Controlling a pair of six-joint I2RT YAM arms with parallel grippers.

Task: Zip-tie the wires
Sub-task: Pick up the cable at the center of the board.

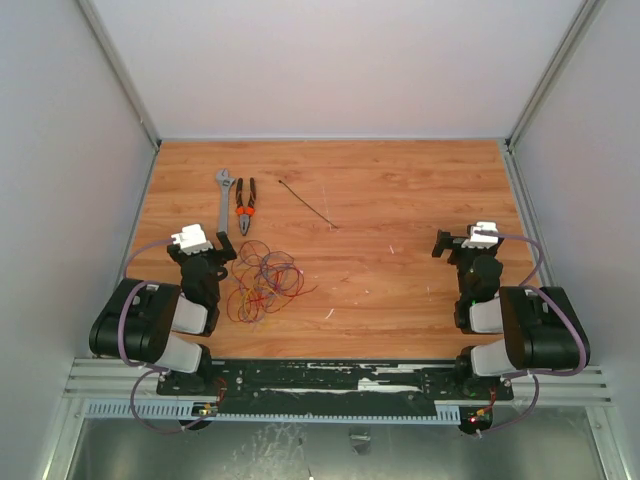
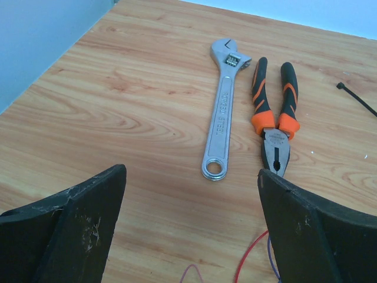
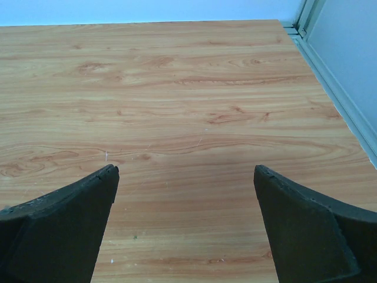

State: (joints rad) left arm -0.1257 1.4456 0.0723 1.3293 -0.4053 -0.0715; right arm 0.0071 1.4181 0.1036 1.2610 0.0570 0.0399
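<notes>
Wooden tabletop [image 1: 400, 290] shows nothing begun: wires [image 1: 262, 280] loose, zip tie [image 1: 308, 205] lying apart, left gripper [image 2: 191, 172] and right gripper [image 3: 185, 171] spread empty.

work surface: table top [image 1: 400, 200], light brown wood-grain laminate, a few small white scuffs. enclosed on three sides by plain pale panels: back wall [image 1: 330, 60], left wall [image 1: 60, 150], right wall [image 1: 590, 150]. grey metal posts [image 1: 118, 75] run up the two back corners. grey metal rails [image 1: 110, 378] along the near edge. right wrist view: a metal channel [image 3: 333, 88] borders the table's right edge. light even and diffuse, soft shadows only.
</notes>
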